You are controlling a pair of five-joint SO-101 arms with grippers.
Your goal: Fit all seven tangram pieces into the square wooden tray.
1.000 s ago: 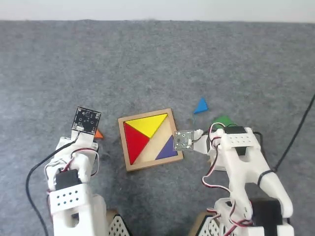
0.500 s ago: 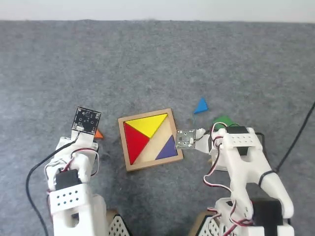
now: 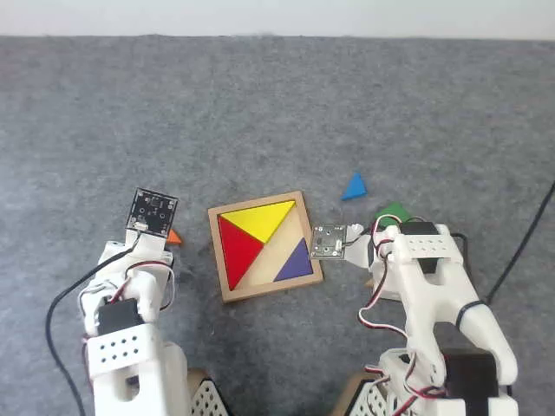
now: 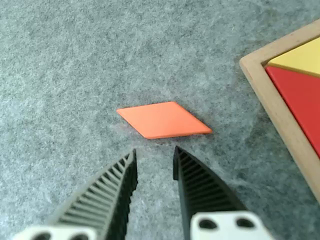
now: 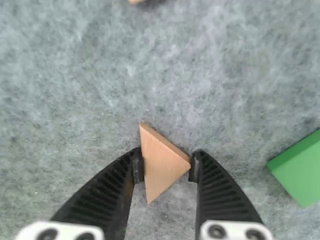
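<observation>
Left gripper (image 4: 154, 156): jaws parted a little, nothing between them, tips low over the grey mat (image 3: 277, 113). Just ahead of the tips lies the orange parallelogram (image 4: 164, 120), flat on the mat and apart from both fingers. In the high view this piece (image 3: 174, 236) sits beside the left arm's wrist camera, to the left of the square wooden tray (image 3: 260, 290) and not touching it.

Tray: at the centre of the mat, turned slightly askew. Three pieces are seated inside it. The yellow triangle (image 3: 260, 219) lies along the far edge, the red triangle (image 3: 238, 247) along the left side, and the purple triangle (image 3: 295, 262) in the near right corner. Bare wood shows between them.

Right gripper (image 5: 163, 161): jaws clenched on a tan triangle (image 5: 157, 159), one finger on each side of it. Whether the piece rests on the mat or is lifted cannot be told. In the high view the right arm's wrist stands just beside the tray's right edge.

The green piece (image 3: 392, 213) lies near this gripper, partly under the arm. The blue triangle (image 3: 353, 186) lies farther back, apart from the tray.
</observation>
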